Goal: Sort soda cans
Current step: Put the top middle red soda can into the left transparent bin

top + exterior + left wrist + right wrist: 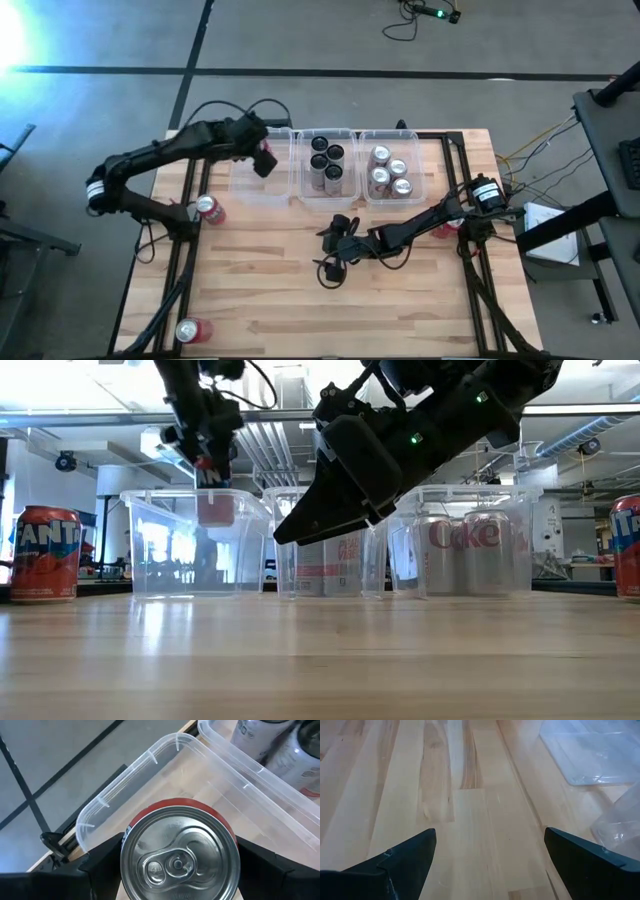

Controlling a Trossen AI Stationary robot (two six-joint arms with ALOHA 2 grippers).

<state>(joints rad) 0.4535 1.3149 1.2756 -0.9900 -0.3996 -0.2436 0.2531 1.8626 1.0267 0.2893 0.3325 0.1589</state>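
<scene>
A red soda can [179, 854] fills the left wrist view, silver top and pull tab facing the camera, clamped between the two dark fingers of the left gripper [264, 160]. It hangs over the leftmost clear bin [258, 172], which looks empty beneath it. The middle bin [327, 165] holds silver-white cans with black tops [327, 157], and the right bin [393, 167] holds silver Diet Coke cans [465, 550]. More red cans wait on the counter [330, 315]: a Fanta can [43, 553] by the left edge, another red can [188, 331] at the near left corner, and one [626, 547] at the right edge.

A release from this height could let the can bounce, tip over or strike the bin wall; the can looks close to the bin's right side.

The left arm reaches from the left edge across to the bin, wrist pointing down. The right gripper [330, 250] hovers over bare counter in front of the bins, fingers spread wide and empty.
</scene>
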